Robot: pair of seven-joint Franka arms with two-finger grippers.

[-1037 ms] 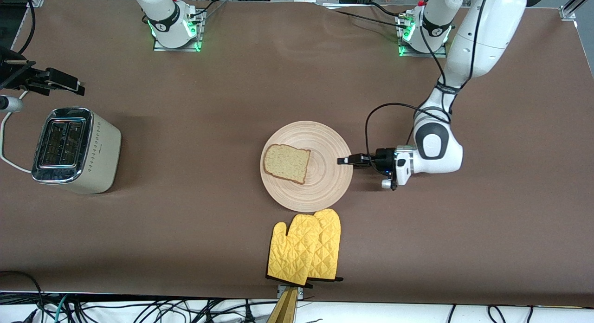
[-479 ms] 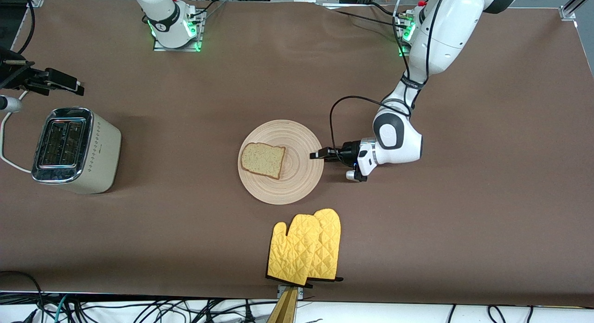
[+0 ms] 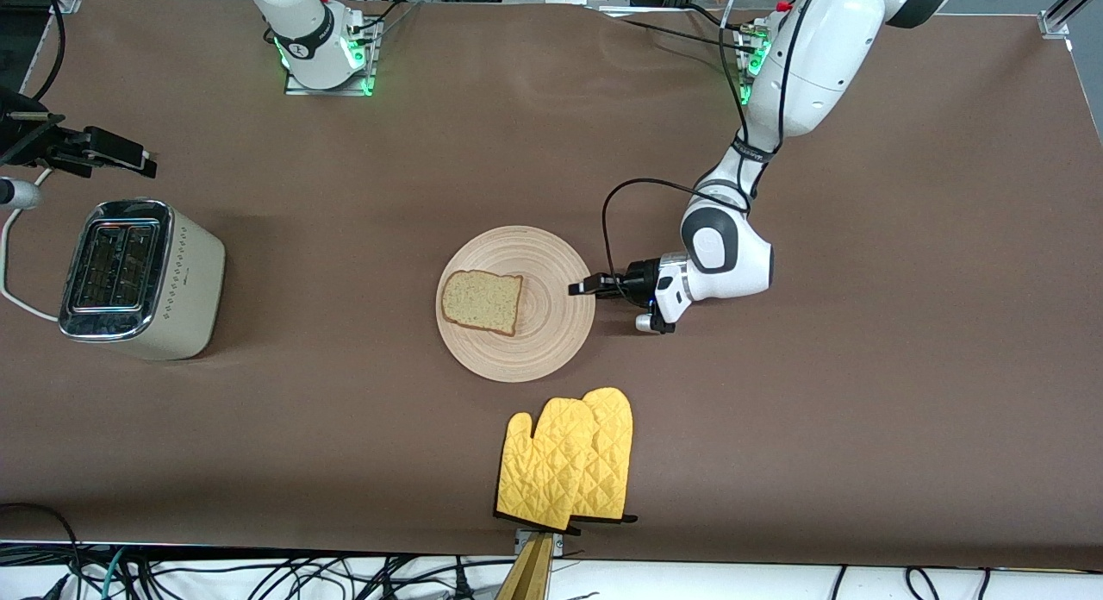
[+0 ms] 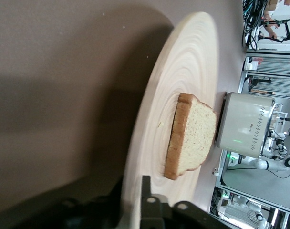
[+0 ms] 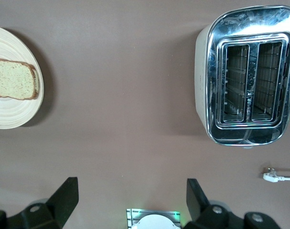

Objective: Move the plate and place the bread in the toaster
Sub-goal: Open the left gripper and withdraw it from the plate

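The plate (image 3: 543,341) lies mid-table with the bread (image 3: 482,301) flat on it. My left gripper (image 3: 579,288) is low at the table, shut on the plate's rim on the side toward the left arm's end. The left wrist view shows the rim (image 4: 183,71) between the jaws of my left gripper (image 4: 133,191), with the bread (image 4: 192,133) and toaster (image 4: 243,124) past it. The toaster (image 3: 138,277) stands at the right arm's end, slots empty. My right gripper (image 3: 103,149) hangs open and empty over the table beside the toaster (image 5: 247,76), and the plate (image 5: 11,114) also shows in its wrist view.
A pair of yellow oven mitts (image 3: 569,458) lies nearer the front camera than the plate, close to the table's edge. The toaster's white cord (image 3: 13,264) runs off the right arm's end, and its plug (image 5: 278,176) lies on the table.
My left gripper has slid the plate, with the bread on it, toward the right arm's end of the table. The right arm has not moved.
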